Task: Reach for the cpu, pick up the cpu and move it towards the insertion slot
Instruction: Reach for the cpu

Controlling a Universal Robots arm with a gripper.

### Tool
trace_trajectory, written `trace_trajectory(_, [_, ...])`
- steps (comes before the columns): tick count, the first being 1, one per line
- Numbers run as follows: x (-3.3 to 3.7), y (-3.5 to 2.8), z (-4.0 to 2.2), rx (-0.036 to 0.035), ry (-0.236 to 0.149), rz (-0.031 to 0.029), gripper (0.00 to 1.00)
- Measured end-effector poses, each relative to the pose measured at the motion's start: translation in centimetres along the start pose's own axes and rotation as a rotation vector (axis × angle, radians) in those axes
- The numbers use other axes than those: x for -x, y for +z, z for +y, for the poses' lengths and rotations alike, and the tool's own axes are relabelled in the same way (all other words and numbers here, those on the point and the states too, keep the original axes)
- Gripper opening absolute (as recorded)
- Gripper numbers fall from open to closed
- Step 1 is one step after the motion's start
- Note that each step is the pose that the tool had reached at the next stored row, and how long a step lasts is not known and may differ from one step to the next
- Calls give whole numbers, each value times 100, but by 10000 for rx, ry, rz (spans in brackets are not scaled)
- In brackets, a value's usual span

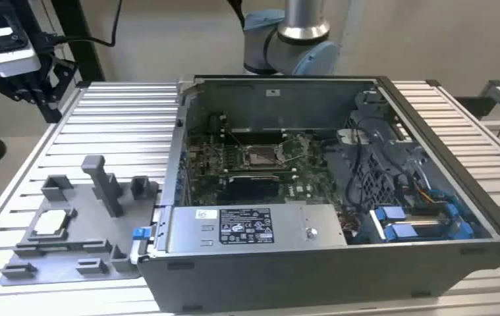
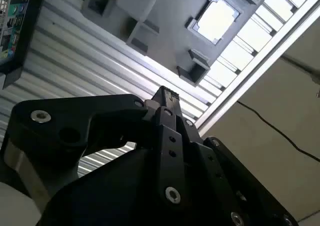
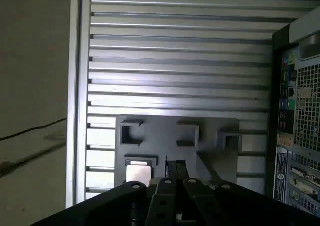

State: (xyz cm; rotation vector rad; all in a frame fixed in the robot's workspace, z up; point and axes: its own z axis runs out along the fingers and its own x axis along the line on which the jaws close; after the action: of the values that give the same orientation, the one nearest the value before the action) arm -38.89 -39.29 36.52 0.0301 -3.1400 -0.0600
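The cpu [image 1: 50, 222] is a small silvery square lying flat in a pocket of the grey plastic tray [image 1: 91, 253], at the exterior view's left. It looks bright in the second wrist view [image 2: 216, 19] and in the first wrist view [image 3: 137, 172]. My gripper [image 1: 28, 84] hangs high over the table's far left corner, well above the tray and apart from the cpu. Its black fingers [image 2: 164, 94] are shut together with nothing between them, as the first wrist view [image 3: 175, 169] confirms. The insertion slot [image 1: 261, 155], a silver-framed socket, sits on the green board inside the open computer case.
The open grey computer case [image 1: 338, 263] takes up the middle and right of the ribbed aluminium table [image 1: 126, 125]. Upright grey posts [image 1: 100, 181] stand on the tray near the cpu. A blue-tabbed drive cage [image 1: 408, 224] and cables lie inside the case.
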Motion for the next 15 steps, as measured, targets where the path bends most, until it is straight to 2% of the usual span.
trace_trajectory(13, [-1,-1,0,-1,0,1,0])
trace_trajectory(15, [-21,0,1,-1,2,1,0])
